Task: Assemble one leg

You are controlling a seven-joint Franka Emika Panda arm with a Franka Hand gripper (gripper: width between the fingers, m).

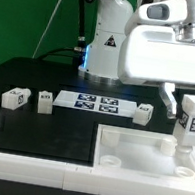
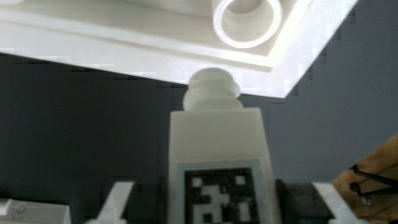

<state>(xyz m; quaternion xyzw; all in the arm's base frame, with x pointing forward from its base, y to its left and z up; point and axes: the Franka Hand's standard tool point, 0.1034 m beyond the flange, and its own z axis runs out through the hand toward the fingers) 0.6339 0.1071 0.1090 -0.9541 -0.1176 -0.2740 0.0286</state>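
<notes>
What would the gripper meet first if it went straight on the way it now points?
Shut on the leg, the gripper would likely drive the peg into the tabletop first, at the rim beside its corner socket. Depth is unclear, so it might enter the socket.

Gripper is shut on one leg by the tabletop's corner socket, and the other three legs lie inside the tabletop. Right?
No. The gripper holds the leg by a socket of the tabletop, but the other three legs lie on the table by the marker board, not inside the tabletop; the exterior view shows it.
</notes>
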